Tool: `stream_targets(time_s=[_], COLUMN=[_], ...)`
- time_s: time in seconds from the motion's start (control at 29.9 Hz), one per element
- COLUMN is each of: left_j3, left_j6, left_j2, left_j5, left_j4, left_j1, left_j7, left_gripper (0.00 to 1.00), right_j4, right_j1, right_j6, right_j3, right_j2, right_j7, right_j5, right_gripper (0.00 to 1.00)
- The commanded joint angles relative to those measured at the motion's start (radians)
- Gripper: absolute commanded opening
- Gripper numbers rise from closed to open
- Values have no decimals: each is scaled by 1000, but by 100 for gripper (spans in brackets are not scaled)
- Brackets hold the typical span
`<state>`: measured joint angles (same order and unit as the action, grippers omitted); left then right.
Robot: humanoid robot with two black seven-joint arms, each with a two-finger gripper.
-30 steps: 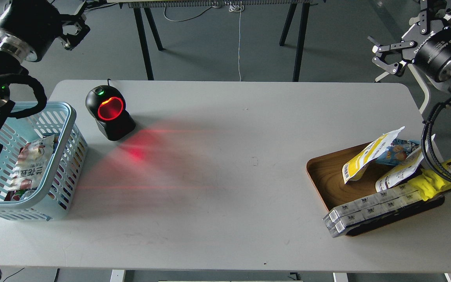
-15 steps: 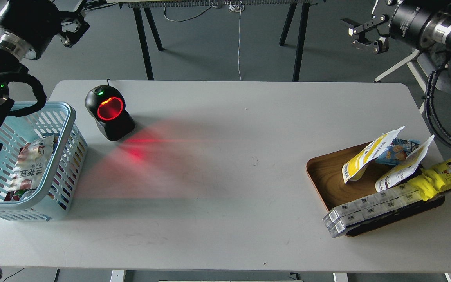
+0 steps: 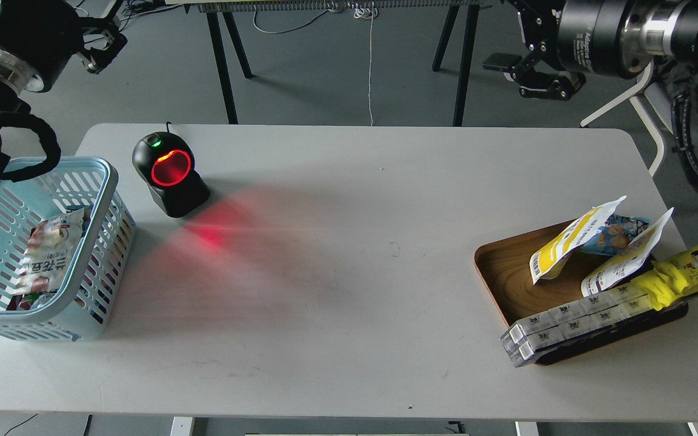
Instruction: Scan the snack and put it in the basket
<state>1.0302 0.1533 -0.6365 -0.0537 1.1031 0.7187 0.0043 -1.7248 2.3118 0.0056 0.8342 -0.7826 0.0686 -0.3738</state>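
**Head view: snack pouch parked in the tray, both arms up high**

Head view, and here's the snack (image 3: 558,247), the flat pouch with the yellow lower part and white top, leaning tilted inside the brown wooden tray (image 3: 506,266) at the right end of the desk (image 3: 349,303). It's propped over a small blue packet (image 3: 618,233), and a second white-and-yellow pouch (image 3: 624,261) leans just beside it. Nothing is gripping it. Along the tray's near edge lies a long row of clear boxes (image 3: 573,324), one end poking out past the rim, and the bright yellow cartoon-face pack (image 3: 688,271) stretches off the tray's right side.

Across the desk, well apart from the tray, sits the black scanner (image 3: 170,175), its ring glowing red and a red wash of light spilling onto the desk in front of it. Just left of that, the light blue basket (image 3: 97,242) stands at the desk's left edge with a white printed snack bag (image 3: 49,251) already inside, plus other items I can't make out.

Now the arms. The right gripper (image 3: 531,66) hangs above the desk's far right corner, away from everything; its jaws look dark and bunched, so I cannot tell whether they're spread or closed. The left gripper (image 3: 102,42) is up at the top left, beyond the basket, and its jaws cannot be told apart either.
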Motion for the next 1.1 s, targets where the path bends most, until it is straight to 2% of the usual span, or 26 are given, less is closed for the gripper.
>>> stream_targets(time_s=[0.0, 0.2, 0.4, 0.57, 1.07], left_j3=[1, 1, 1, -1, -2], left_j6=[0, 2, 0, 0, -6], left_j2=[0, -8, -6, -6, -5], left_j5=[0, 0, 0, 0, 0], left_j4=[0, 0, 0, -2, -2], left_j1=[-7, -15, -15, -16, -15], left_j7=[-1, -1, -3, -3, -1], left_gripper=[100, 100, 100, 100, 100], right_j4=[-10, -10, -10, -9, -9], right_j1=[84, 109, 51, -32, -268], right_j6=[-13, -22, -32, -21, -64], right_j3=[129, 319, 393, 382, 278], right_j2=[0, -6, -29, -109, -135], right_j7=[45, 45, 40, 43, 39], right_j5=[10, 55, 56, 55, 58], right_gripper=[99, 99, 99, 99, 95])
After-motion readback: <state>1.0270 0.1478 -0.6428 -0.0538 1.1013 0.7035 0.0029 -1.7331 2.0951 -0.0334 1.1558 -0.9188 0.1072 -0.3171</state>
